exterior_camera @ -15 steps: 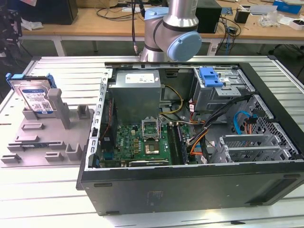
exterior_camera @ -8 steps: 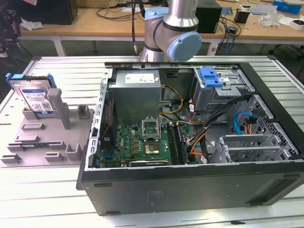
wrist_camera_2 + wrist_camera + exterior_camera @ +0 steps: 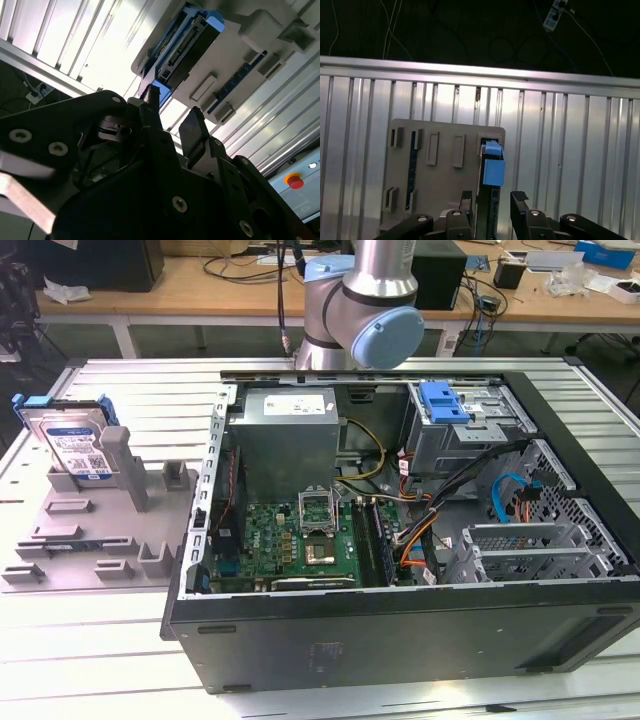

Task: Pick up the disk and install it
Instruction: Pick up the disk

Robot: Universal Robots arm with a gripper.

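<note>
Ribbed aluminium table (image 3: 120,380) under everything, cluttered workbench behind it.

The disk (image 3: 72,440) is standing on edge in a slot of the grey plastic holder (image 3: 110,530) at the exterior view's left. Its label faces the camera and it has the blue frame round it, so it's not picked up yet. A tall post of the holder stands just beside its face. The open computer case (image 3: 400,630) sits just beside the holder, toward the exterior view's right, with a blue-latched drive cage (image 3: 445,405) in its upper right corner. The arm (image 3: 360,300) hangs over the top middle of that frame.

In the first wrist view the gripper (image 3: 492,196) has its 2 fingers partly open with nothing held. The disk (image 3: 492,170) shows edge-on in line with the gap. In the exterior view the fingers are at the left edge, just above the disk, so I'd say the gripper is close to it, just aimed.

My take is that this is the approach for the pick:
- Keep that thin edge centred so both fingers meet the flat faces together; 1 finger touching first could tip it in the slot.
- Stay square to the slot.
- Watch the post on the near face.
- Grip the metal body, since the blue tab looks bendy.
</note>
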